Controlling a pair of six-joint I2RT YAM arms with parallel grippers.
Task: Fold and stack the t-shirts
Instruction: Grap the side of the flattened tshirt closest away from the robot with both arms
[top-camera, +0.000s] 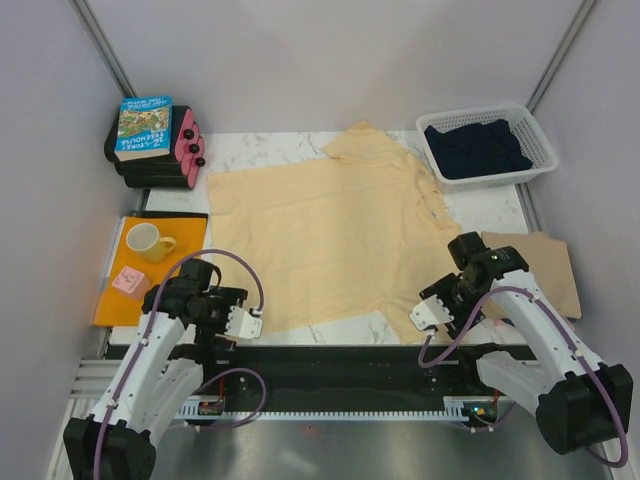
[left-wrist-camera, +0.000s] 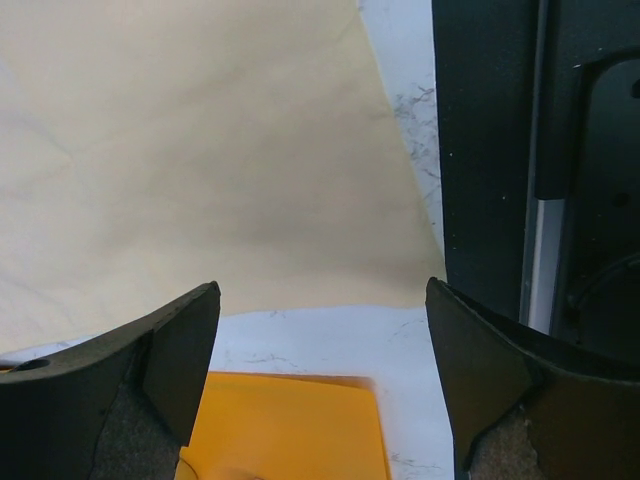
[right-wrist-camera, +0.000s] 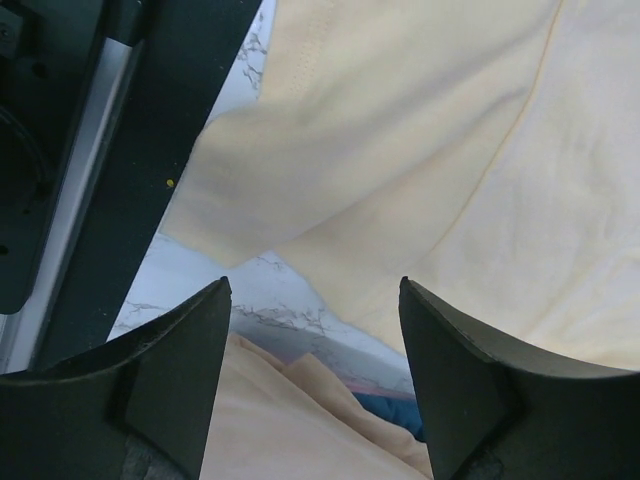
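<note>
Two hands, both empty, sit at the near edge of the pale yellow t-shirt (top-camera: 320, 240), which lies spread flat across the middle of the surface (top-camera: 490, 210) with its collar to the right. Your left hand (top-camera: 245, 322) hangs with jaws wide just off the shirt's near left corner. In its wrist view the straight hem runs ahead of the fingertips, with bare marble and a corner of the orange sheet (top-camera: 190, 232) below and nothing between the pads. Your right hand (top-camera: 430, 315) is also spread wide, over the near right corner, where a flap of yellow cloth lies doubled back on itself; no cloth is pinched there either. Judgement: this spacing, one hand at each near corner, suits a two-point pickup for the first fold away from you, so the fold has not begun. The dark navy t-shirt (top-camera: 475, 150) is bunched in the white basket (top-camera: 540, 130) at the far right, waiting its turn. The tan t-shirt (top-camera: 540, 265) lies flat at the right edge, probably the start of the stack. Risk: the doubled flap could give you two layers.
</note>
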